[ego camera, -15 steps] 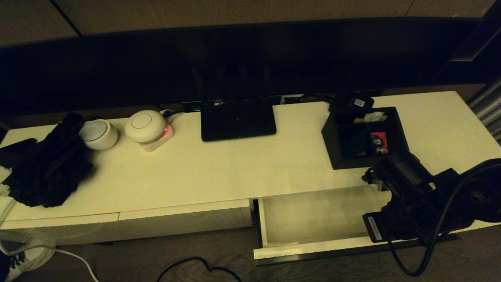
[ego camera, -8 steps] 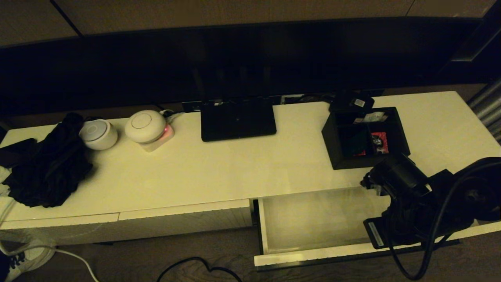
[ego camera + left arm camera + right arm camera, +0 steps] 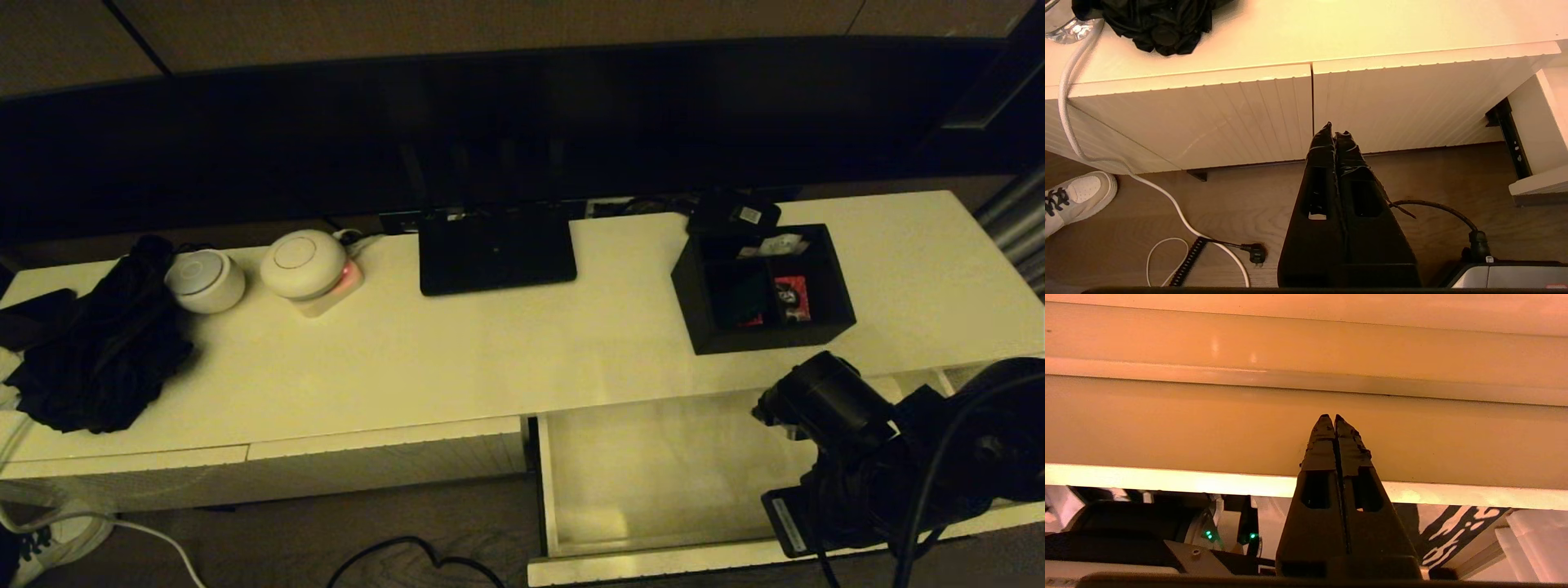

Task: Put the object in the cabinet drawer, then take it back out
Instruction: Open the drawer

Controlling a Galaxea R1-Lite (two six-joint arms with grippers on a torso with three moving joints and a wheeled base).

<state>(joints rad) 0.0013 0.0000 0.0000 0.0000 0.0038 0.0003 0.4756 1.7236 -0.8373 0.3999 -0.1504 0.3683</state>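
Cabinet drawer [image 3: 653, 474] pulled open; right gripper [image 3: 1334, 418] closed, empty, over drawer. Organiser box [image 3: 763, 287] on bench [image 3: 457, 351]. Left gripper [image 3: 1334, 134] closed, empty, parked low.

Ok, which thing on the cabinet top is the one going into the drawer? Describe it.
On the cabinet top, go to its right end, just behind the open drawer. The organiser box is black, square and open-topped, with dividers and red and white packets inside, unlike the flat black router.
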